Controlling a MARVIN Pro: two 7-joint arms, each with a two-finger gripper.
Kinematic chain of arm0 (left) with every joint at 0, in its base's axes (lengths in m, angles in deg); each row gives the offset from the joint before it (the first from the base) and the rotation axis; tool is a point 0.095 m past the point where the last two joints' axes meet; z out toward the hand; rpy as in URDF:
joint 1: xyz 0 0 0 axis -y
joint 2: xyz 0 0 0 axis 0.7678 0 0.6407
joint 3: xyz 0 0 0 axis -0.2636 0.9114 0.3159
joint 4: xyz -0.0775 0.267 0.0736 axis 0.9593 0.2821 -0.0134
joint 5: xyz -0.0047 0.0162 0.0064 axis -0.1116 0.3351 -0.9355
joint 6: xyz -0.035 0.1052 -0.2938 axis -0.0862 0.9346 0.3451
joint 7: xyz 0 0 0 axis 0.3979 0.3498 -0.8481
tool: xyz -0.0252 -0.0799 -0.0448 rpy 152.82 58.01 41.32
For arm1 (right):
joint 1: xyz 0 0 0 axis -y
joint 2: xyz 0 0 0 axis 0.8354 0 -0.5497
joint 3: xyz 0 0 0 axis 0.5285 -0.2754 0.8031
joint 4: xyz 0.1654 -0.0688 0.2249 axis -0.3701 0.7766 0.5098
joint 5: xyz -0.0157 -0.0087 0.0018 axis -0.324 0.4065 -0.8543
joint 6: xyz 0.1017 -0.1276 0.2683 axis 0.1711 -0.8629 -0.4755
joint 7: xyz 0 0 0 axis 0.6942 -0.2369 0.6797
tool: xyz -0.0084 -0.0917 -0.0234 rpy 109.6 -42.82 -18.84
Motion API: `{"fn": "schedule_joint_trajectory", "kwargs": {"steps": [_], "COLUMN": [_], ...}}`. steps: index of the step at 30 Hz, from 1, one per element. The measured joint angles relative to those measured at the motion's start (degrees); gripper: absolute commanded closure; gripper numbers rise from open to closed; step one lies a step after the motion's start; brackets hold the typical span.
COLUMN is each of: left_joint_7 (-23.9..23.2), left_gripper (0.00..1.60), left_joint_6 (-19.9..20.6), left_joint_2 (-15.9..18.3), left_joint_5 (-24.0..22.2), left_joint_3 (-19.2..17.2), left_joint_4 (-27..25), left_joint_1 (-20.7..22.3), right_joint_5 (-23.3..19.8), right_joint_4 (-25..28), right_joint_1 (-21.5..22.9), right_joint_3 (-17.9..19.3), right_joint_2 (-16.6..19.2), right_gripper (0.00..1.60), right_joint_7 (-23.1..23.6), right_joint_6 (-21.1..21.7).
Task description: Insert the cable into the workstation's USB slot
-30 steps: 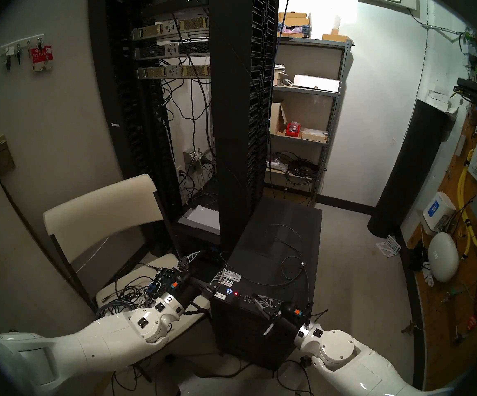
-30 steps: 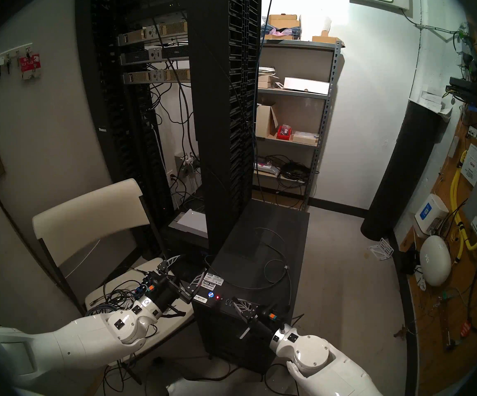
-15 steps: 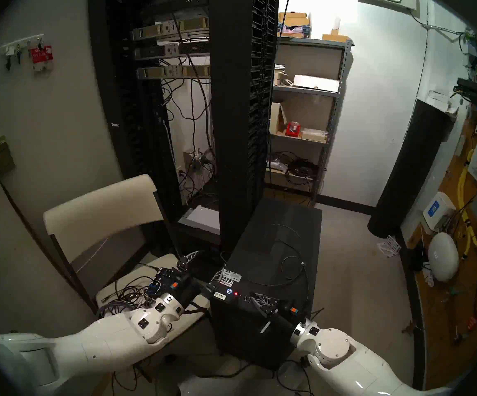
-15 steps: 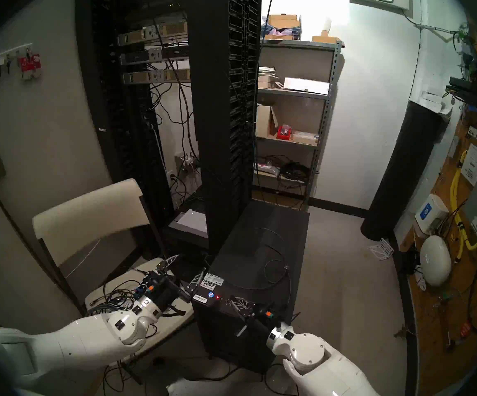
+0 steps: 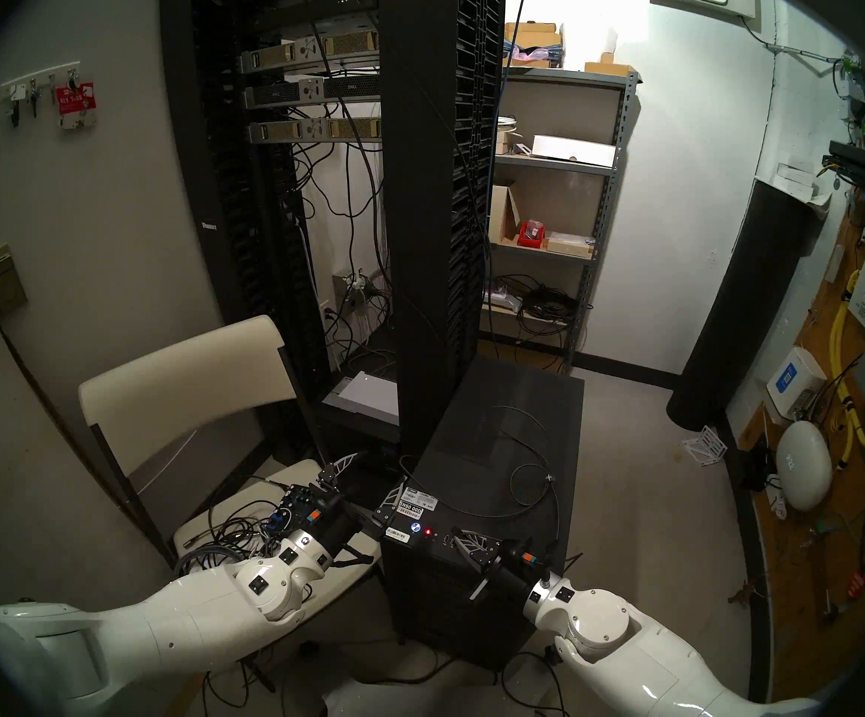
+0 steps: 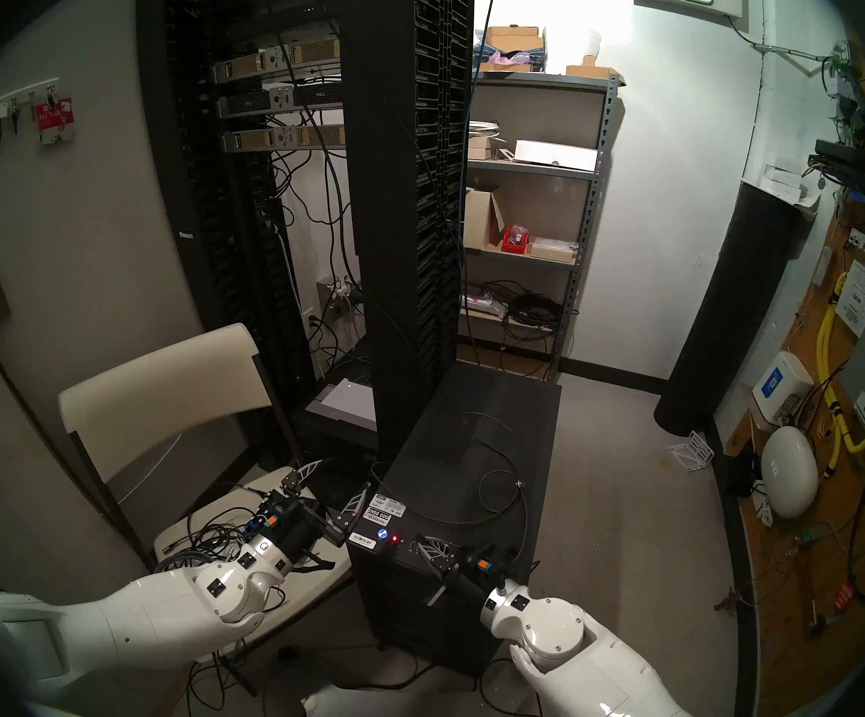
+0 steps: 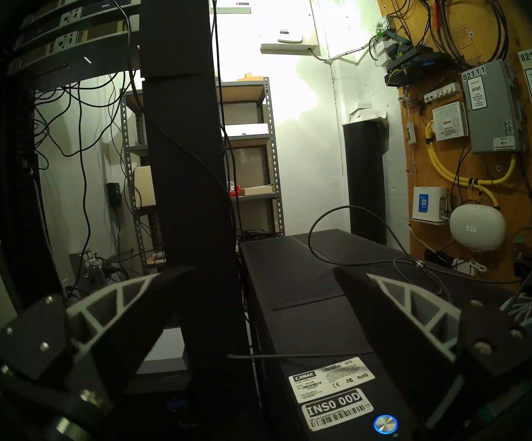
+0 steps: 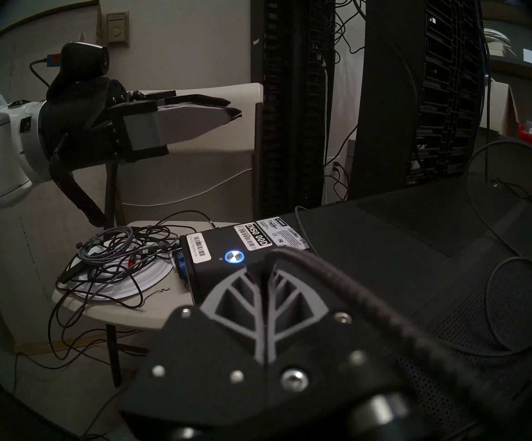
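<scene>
Your right gripper [image 5: 458, 536], clenched on the thin dark grey cable [image 5: 534, 454], has crept left onto the black tower workstation's [image 5: 502, 473] USB slots [image 5: 448, 540], low centre; insertion looks imminent. Left gripper [image 5: 368, 480] stays released.

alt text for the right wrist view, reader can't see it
The right hand, shut on the cable, sits over the black workstation beside its blue-lit power button. Beyond, the open left hand hovers above a chair piled with cords.
</scene>
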Motion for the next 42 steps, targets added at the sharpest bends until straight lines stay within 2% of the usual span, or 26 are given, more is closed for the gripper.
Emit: {"fn": "schedule_joint_trajectory", "kwargs": {"steps": [28,42], "left_joint_7": [-1.34,-1.33], "left_gripper": [0.00,0.00], "left_joint_6": [-0.52,-0.57], "left_joint_2": [-0.18,-0.38], "left_joint_5": [-0.49,-0.54], "left_joint_3": [-0.04,-0.07], "left_joint_4": [1.04,1.36], "left_joint_1": [0.61,0.65], "right_joint_5": [0.18,-0.26], "right_joint_4": [-3.06,-2.27], "right_joint_1": [2.38,2.70], "right_joint_3": [-0.71,-0.54], "right_joint_2": [-1.51,-1.52], "right_gripper": [1.60,1.60], "right_joint_7": [0.50,-0.13], "right_joint_6": [0.54,3.06]}}
